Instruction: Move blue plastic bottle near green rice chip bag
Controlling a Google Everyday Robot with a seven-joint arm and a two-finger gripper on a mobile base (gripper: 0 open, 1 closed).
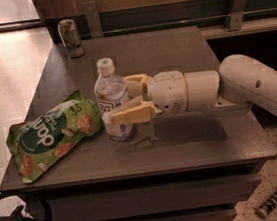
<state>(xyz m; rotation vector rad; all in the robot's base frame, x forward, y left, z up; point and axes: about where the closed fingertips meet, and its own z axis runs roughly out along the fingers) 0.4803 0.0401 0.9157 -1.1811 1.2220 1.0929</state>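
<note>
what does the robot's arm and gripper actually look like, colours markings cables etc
The arm is a smooth, rounded off-white shell with a few small dark dots on its thick outer link. The wrist is a cream cylinder with a thin yellowish ring seam. The gripper, at the blue plastic bottle on the table, has two tan-yellow fingers. No cables or lettering show.
</note>
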